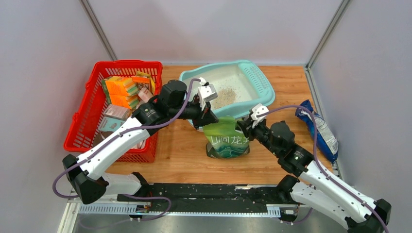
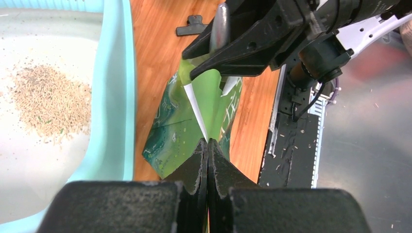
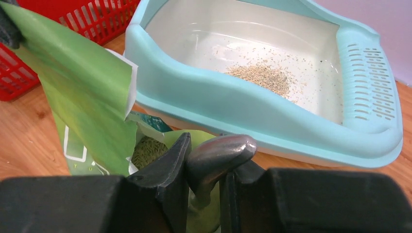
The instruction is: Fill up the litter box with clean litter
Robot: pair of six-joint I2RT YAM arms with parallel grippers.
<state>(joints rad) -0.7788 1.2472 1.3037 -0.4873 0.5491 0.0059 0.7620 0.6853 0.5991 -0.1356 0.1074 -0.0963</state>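
Your litter box (image 3: 252,107) is smooth glossy plastic, its litter (image 3: 265,77) coarse and matt; the green bag (image 3: 82,87) is shiny film, the scoop handle (image 3: 221,150) polished metal, the table (image 1: 184,145) wood-grain.

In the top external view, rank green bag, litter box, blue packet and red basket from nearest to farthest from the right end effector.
1. green bag, directly at the right end effector, which grips a scoop.
2. litter box, just behind it.
3. blue packet, off to the right.
4. red basket, far left.
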